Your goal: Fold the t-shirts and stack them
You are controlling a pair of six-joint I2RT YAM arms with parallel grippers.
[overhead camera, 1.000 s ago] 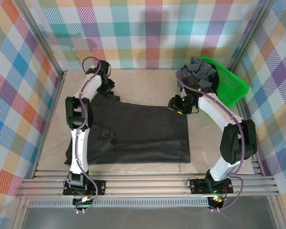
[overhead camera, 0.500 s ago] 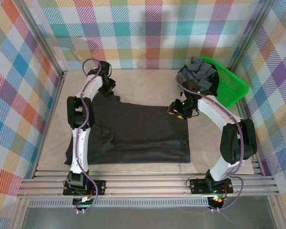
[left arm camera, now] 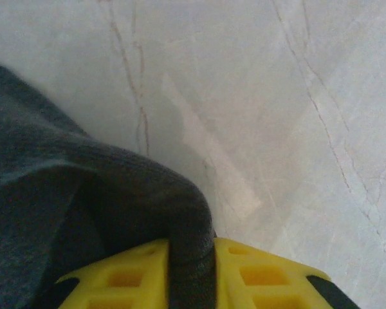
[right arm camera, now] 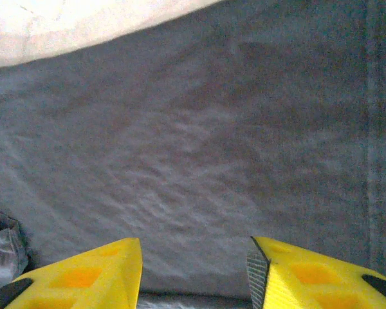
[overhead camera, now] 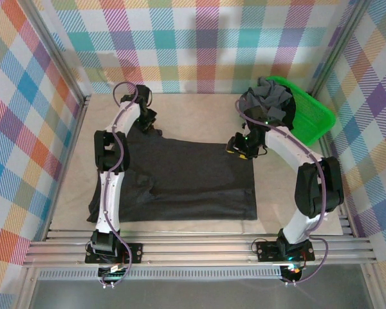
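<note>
— What is seen of the surface and the room?

— A pale table (overhead camera: pixel 193 116), marked with fine marble-like veins, is enclosed by walls (overhead camera: pixel 199 38) covered in multicoloured plaid cloth. Aluminium rails (overhead camera: pixel 199 248) are run along the near edge, where both arm bases are bolted. A bright green basket (overhead camera: pixel 318 116) is set at the far right corner.

— And how are the shirts laid?

— A large charcoal t-shirt (overhead camera: pixel 186 177) is spread flat across the middle of the table, between the two arms. Its near hem is laid straight, and its left side is partly hidden under the left arm. A grey t-shirt (overhead camera: pixel 270 96) is heaped in the basket and bunched over the rim nearest the table's middle.

— What can be said of the fingers?

— The left fingers (left arm camera: pixel 135 277) are closed on a raised fold of the charcoal t-shirt at its far left corner. The dark knit is pinched between the yellow tips, with bare table beyond. The right fingers (right arm camera: pixel 90 273) are held apart at the shirt's far right corner, with nothing gripped between them. The cloth is not touched there.
</note>
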